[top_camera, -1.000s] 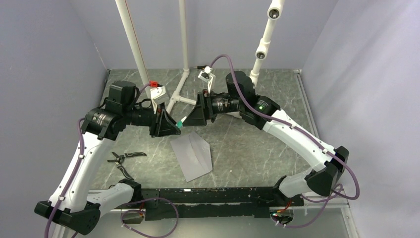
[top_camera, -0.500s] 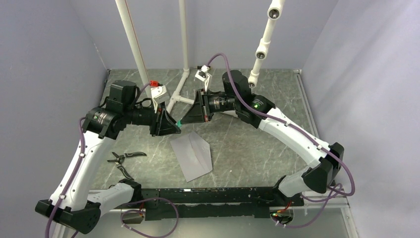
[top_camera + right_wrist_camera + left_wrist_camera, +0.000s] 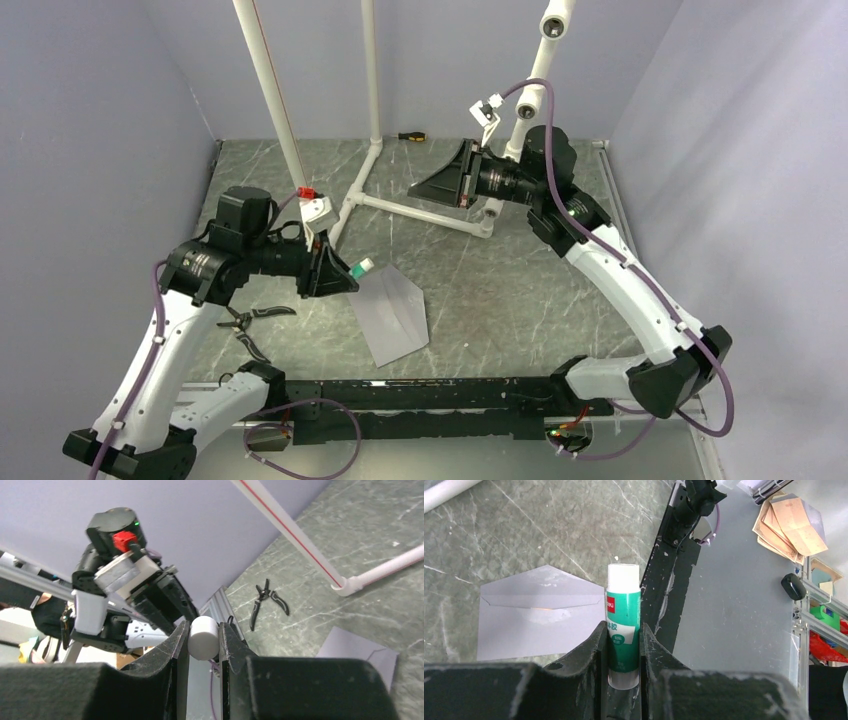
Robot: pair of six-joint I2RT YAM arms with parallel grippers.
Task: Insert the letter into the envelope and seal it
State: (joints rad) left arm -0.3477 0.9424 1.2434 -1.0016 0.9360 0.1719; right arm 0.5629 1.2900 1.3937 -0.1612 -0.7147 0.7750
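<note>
Right gripper (image 3: 425, 189) is carrying the white cap (image 3: 203, 637) toward the far edge, left gripper (image 3: 345, 280) holding the glue stick (image 3: 623, 615) just left of the envelope (image 3: 392, 310).

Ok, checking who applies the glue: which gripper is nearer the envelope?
Left. The left gripper, holding the glue stick, hovers at the envelope's far-left corner; the right gripper, holding the white cap, is well away, by the pipe frame.
</note>
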